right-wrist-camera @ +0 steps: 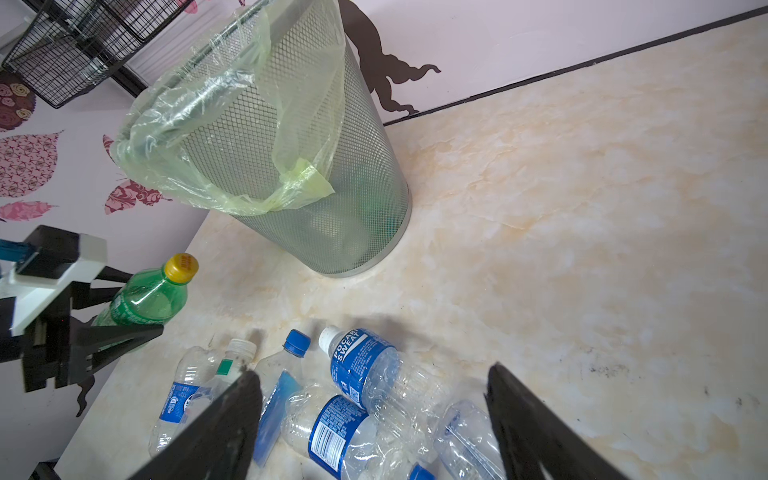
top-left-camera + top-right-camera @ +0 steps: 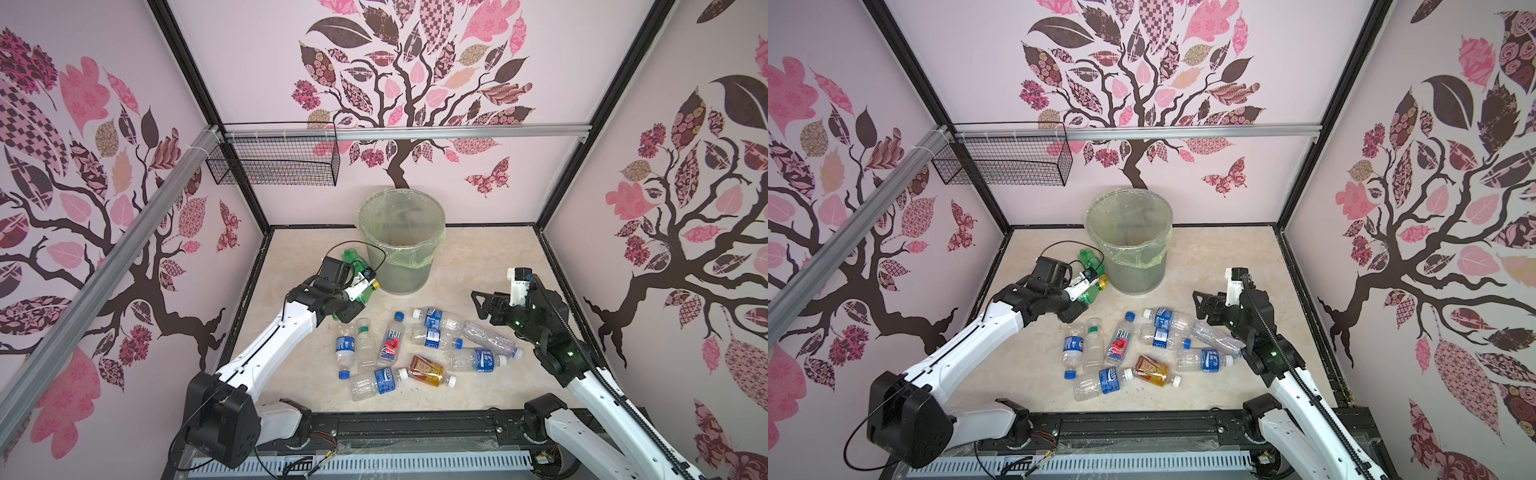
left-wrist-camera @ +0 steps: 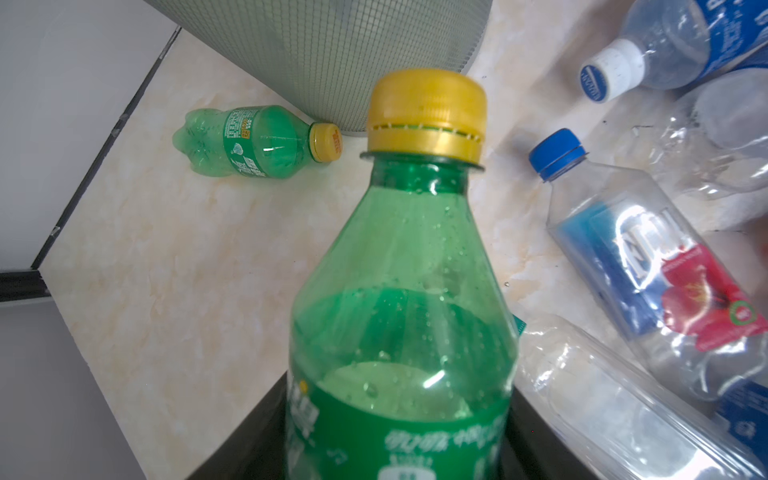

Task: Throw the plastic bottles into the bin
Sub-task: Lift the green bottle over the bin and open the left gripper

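Wrist-only: left tool seemingly grips bottle

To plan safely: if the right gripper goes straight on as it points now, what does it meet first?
Probably the Pocari bottle, lying just ahead of the open right gripper; depth is unclear.

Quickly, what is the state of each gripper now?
Left gripper: closed on a green bottle.
Right gripper: open, holding nothing.
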You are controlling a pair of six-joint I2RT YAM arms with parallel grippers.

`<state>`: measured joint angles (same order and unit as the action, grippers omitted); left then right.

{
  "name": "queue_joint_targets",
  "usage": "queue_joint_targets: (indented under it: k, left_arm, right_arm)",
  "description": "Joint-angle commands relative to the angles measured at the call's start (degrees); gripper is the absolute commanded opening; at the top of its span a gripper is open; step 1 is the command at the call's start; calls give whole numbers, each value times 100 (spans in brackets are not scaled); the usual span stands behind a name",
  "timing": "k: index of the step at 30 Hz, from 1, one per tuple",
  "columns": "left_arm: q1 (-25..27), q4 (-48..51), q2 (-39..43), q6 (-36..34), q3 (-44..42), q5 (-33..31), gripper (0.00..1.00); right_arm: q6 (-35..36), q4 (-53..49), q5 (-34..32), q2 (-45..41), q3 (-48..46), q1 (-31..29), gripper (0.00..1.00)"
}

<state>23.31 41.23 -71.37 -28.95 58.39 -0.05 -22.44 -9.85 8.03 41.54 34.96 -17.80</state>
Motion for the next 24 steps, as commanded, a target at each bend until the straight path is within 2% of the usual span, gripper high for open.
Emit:
queue_joint_targets:
  k: [1,8,10,16,20,24]
  left_arm:
    - [34,225,477,434,-265,260,65]
    - [24,-68,1909,1355,-721,647,65]
    - [24,-324,2409,1746,-928,547,65]
    - [-2,-710,3565,2328,-1281,428,65]
    - [-2,-882,3789,2615,-1279,429,65]
    - [-2,-1454,3476,2760,-982,631,64]
  right_arm:
    - [68,123,-74,58,2,22,86]
    - [82,80,-59,219,43,22,86]
    - [73,88,-37,248,37,22,86]
    - [87,27,-46,355,46,22,86]
    - [117,23,-108,416,29,22,86]
    - [117,32,-59,491,53,23,86]
